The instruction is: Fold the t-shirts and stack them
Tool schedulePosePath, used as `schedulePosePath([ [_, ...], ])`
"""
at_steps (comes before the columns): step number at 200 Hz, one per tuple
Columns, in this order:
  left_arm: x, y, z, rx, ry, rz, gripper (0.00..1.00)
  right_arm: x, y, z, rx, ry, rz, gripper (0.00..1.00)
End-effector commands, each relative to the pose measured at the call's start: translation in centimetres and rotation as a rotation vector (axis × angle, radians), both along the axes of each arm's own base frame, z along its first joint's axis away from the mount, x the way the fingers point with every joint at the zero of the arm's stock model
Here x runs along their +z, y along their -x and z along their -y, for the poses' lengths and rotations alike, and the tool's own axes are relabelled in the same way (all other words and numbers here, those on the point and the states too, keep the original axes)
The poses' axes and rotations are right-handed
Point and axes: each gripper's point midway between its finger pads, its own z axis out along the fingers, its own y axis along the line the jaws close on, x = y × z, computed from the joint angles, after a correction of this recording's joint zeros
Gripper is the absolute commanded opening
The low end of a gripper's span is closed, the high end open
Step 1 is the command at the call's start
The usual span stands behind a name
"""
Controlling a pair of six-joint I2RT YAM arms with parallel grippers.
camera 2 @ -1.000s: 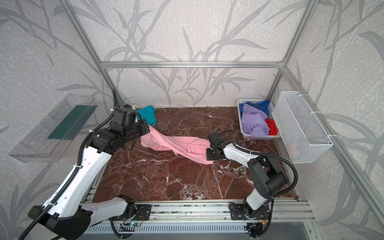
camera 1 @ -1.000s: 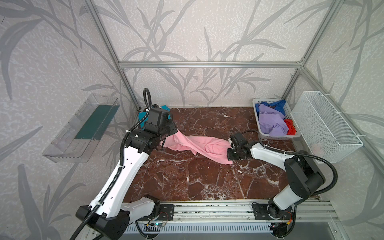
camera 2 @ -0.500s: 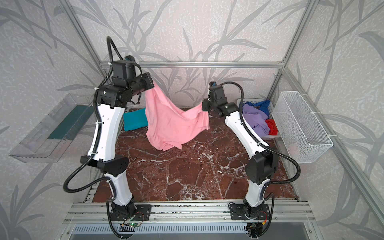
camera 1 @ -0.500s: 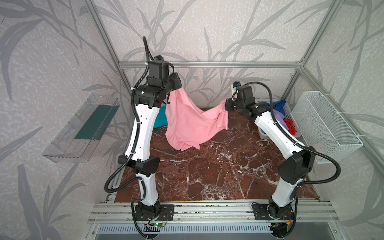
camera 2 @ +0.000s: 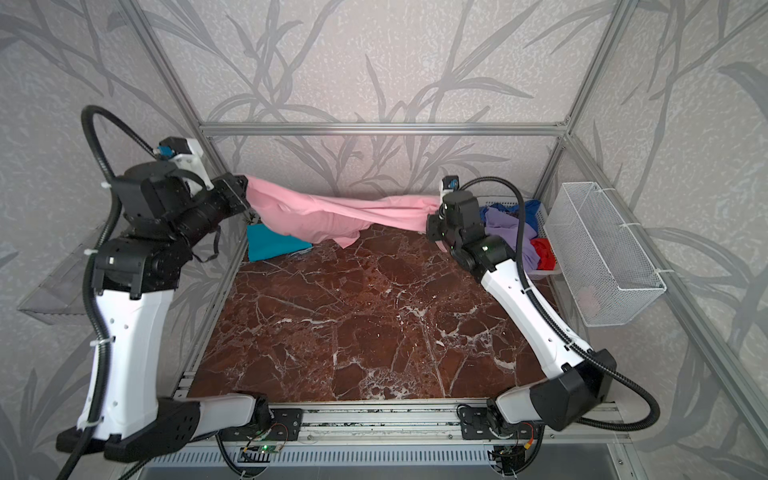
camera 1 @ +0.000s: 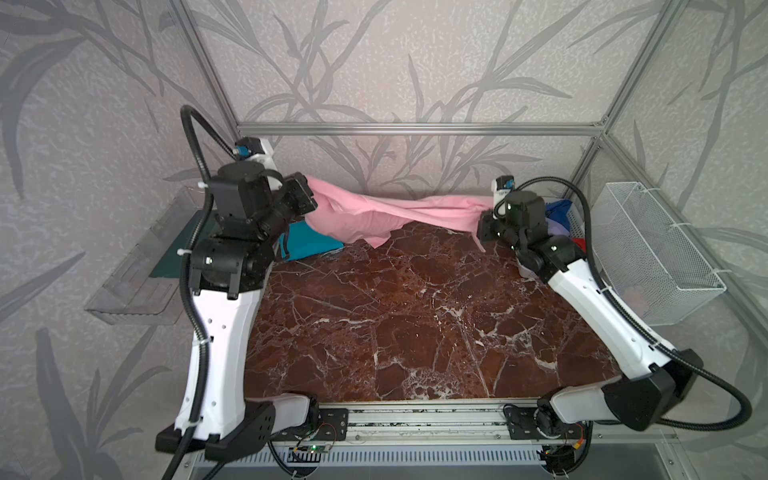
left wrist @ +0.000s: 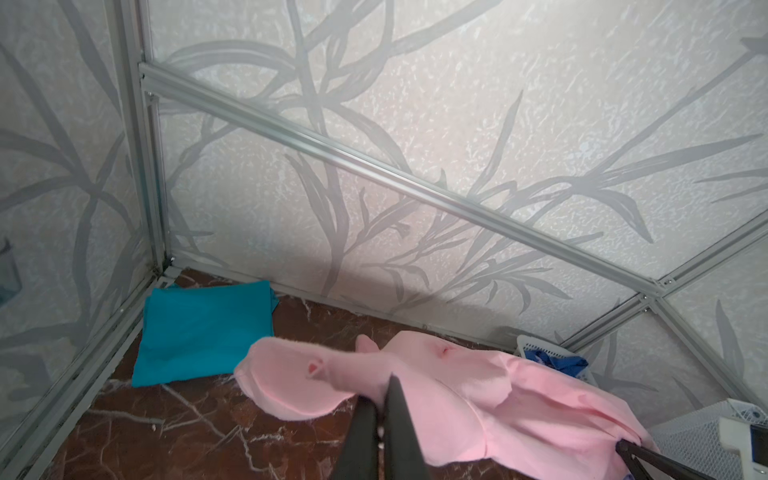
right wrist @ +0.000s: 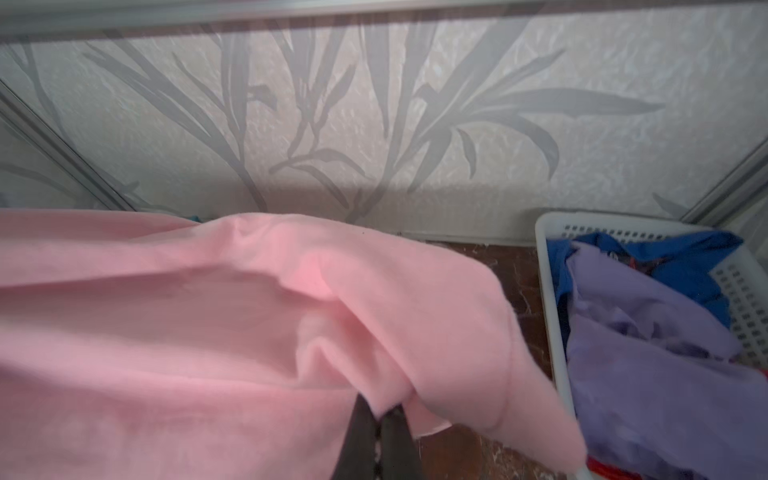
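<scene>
The pink t-shirt (camera 1: 386,212) is soft matt cloth with a faintly fuzzy nap; the teal t-shirt (left wrist: 199,328) is smoother matt cloth. The tabletop (camera 1: 415,324) looks like glossy veined marble. The slotted basket (right wrist: 546,266) is white plastic, the mesh basket (camera 1: 648,257) white-coated wire, the frame rails (camera 1: 415,129) brushed metal.

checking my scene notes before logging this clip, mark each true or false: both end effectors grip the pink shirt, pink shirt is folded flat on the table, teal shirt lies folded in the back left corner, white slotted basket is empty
1. The left end effector and right end effector are both shut on the pink t-shirt. True.
2. The pink t-shirt lies folded flat on the table. False: it hangs unfolded between the two end effectors, sagging near the back wall.
3. The teal t-shirt lies folded in the back left corner. True.
4. The white slotted basket is empty. False: it holds a lavender t-shirt, a blue t-shirt and a red t-shirt.
</scene>
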Motion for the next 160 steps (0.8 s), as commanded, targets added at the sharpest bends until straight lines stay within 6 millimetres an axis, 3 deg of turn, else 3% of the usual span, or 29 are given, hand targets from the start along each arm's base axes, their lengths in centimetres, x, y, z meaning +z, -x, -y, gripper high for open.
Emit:
schedulePosePath([
  [1, -8.4, 2.3, -0.6, 0.027, 0.006, -0.167, 0.00, -5.4, 3.8, 1.3, -0.036, -0.044, -0.103, 0.00],
  [25, -19.6, 7.1, -1.4, 0.091, 0.085, -0.383, 0.00, -14.6, 9.1, 2.1, -0.044, -0.064, -0.321, 0.00],
  [42, -27.6, 9.9, -1.3, 0.131, 0.172, -0.531, 0.00, -19.7, 12.2, 2.3, -0.049, -0.071, -0.443, 0.03],
  [57, -33.5, 11.9, -0.8, 0.156, 0.249, -0.645, 0.00, -22.4, 13.9, 2.2, -0.042, -0.068, -0.520, 0.04],
  [75, -37.9, 13.6, -0.7, 0.187, 0.291, -0.736, 0.00, -24.2, 15.0, 1.8, -0.015, -0.034, -0.575, 0.09],
  [84, -38.9, 14.1, -0.8, 0.200, 0.296, -0.761, 0.00, -24.6, 15.4, 1.7, -0.002, -0.023, -0.598, 0.14],
  [94, -38.9, 13.9, -0.7, 0.200, 0.304, -0.761, 0.01, -24.9, 15.7, 1.7, 0.003, -0.014, -0.619, 0.28],
  [108, -38.0, 13.5, -0.9, 0.208, 0.293, -0.755, 0.34, -24.6, 15.7, 1.8, 0.006, -0.004, -0.616, 0.53],
  [116, -37.3, 13.1, -1.0, 0.214, 0.279, -0.748, 0.46, -24.0, 15.5, 2.1, 0.000, 0.010, -0.604, 0.62],
  [135, -34.9, 11.7, -1.8, 0.237, 0.230, -0.718, 0.65, -21.3, 14.3, 3.1, -0.027, 0.075, -0.526, 0.71],
  [160, -32.4, 8.5, -2.7, 0.264, 0.134, -0.687, 0.69, -17.2, 11.5, 4.5, -0.069, 0.192, -0.374, 0.73],
])
